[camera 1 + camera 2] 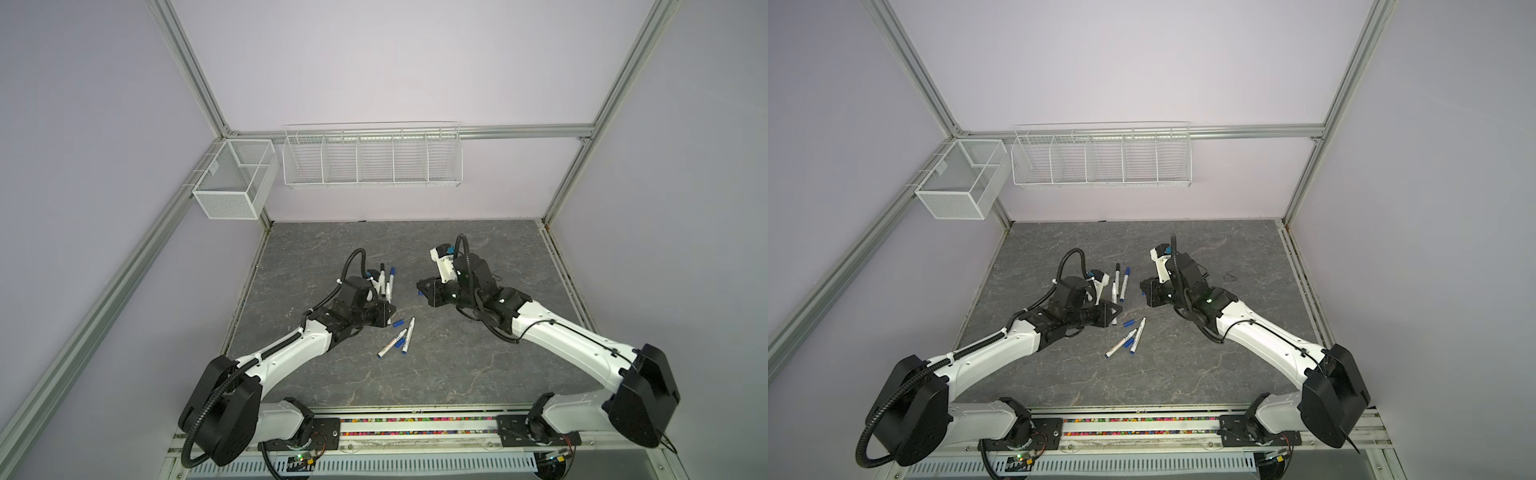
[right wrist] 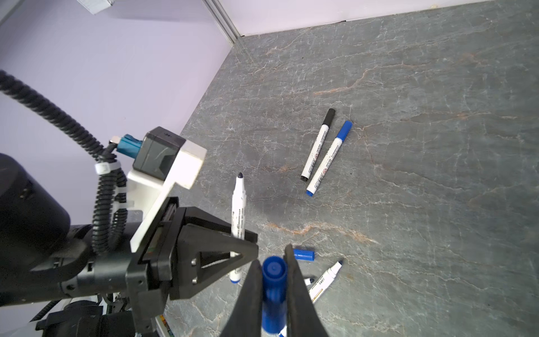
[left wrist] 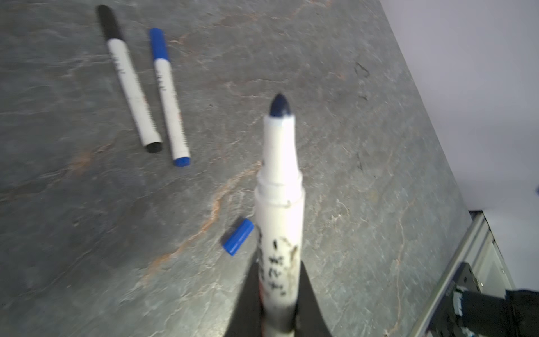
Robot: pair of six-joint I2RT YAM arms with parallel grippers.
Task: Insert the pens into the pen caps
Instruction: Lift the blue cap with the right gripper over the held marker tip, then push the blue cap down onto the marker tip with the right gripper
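Uncapped pen clamped in left gripper, blue cap clamped in right gripper, label unreadable

Grey stone-pattern table is filling the cell floor, with pale veins running across it. White wire rack is hanging on the back wall, splitting into five compartments side by side. White mesh basket is hanging off the left frame rail near the back corner, with a divider running inside it. Aluminium frame profiles are bordering pale lilac walls. Strip of multicoloured bits is sitting in the front rail, just past the table's near edge. Slotted grey cable duct is running in front of that. Small dark loop is lying on the table toward the right side, too small to identify.
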